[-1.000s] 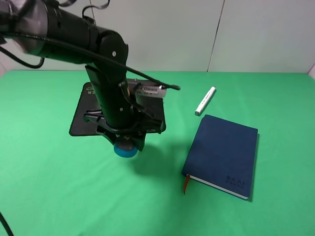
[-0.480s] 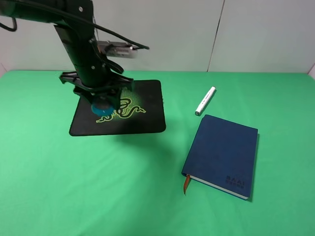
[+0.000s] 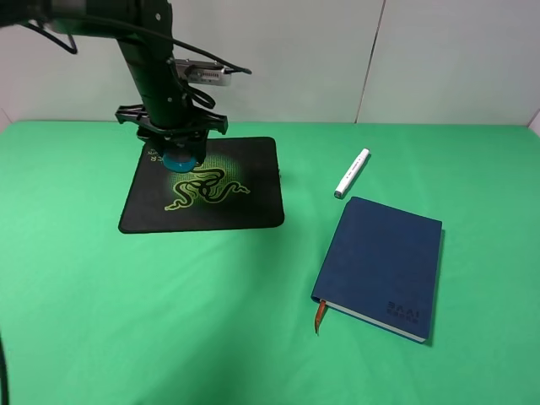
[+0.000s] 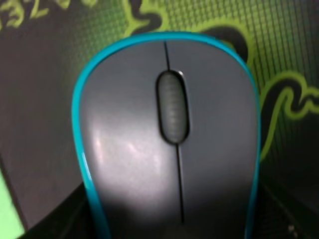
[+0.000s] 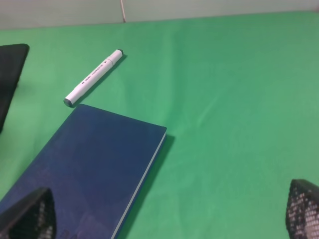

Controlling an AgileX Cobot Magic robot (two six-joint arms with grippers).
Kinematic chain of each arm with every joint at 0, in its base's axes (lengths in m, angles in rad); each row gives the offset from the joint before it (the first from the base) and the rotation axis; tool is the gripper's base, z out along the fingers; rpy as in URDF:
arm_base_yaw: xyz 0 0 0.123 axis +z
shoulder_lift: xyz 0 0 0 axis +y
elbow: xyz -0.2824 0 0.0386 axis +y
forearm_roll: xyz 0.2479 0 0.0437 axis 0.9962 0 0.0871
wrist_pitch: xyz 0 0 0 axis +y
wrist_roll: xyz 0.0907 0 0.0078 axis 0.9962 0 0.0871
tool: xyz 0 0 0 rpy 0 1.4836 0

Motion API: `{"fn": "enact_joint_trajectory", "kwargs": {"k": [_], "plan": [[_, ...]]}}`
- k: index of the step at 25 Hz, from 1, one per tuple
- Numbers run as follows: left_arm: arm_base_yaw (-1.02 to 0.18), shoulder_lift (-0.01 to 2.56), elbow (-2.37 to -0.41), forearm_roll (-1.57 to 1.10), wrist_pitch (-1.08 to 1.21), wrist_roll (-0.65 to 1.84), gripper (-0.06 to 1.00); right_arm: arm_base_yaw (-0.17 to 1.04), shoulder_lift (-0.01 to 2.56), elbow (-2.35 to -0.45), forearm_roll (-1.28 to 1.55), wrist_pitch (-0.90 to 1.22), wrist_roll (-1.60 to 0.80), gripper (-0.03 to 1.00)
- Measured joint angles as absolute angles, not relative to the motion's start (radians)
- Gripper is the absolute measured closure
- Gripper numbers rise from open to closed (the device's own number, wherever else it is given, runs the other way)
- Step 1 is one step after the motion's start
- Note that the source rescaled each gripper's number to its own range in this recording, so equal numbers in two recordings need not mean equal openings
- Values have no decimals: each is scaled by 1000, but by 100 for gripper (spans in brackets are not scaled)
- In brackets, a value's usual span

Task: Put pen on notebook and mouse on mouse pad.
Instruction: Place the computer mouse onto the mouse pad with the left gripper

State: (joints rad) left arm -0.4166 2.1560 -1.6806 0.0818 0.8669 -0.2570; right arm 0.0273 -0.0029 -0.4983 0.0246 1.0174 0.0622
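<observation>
The mouse [image 3: 180, 159], grey on top with teal sides, is held in my left gripper [image 3: 180, 154], which is shut on it over the far left part of the black mouse pad [image 3: 240, 211]. Whether it touches the pad, I cannot tell. In the left wrist view the mouse [image 4: 169, 144] fills the frame, with the green-printed mouse pad [image 4: 45, 99] behind it. The white pen [image 3: 352, 173] lies on the cloth just beyond the navy notebook [image 3: 384, 266]. My right gripper [image 5: 164, 219] is open short of the notebook [image 5: 89, 164] and the pen [image 5: 93, 77].
Green cloth [image 3: 126, 321] covers the table up to a white wall [image 3: 439, 59] at the back. An orange ribbon [image 3: 320, 316] hangs from the notebook's near corner. A corner of the mouse pad [image 5: 10, 64] shows in the right wrist view.
My left arm has carried the mouse from the cloth in front of the mouse pad, back and left, to over the pad's far left part. Pen and notebook have not moved.
</observation>
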Motion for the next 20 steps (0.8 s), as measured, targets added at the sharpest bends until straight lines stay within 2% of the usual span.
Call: {"fn": "enact_joint_trajectory", "kwargs": {"k": [20], "plan": [[-417,2264,-1702,76,798,-256,94,27,-3,-498,25,1017,62,-3]]}}
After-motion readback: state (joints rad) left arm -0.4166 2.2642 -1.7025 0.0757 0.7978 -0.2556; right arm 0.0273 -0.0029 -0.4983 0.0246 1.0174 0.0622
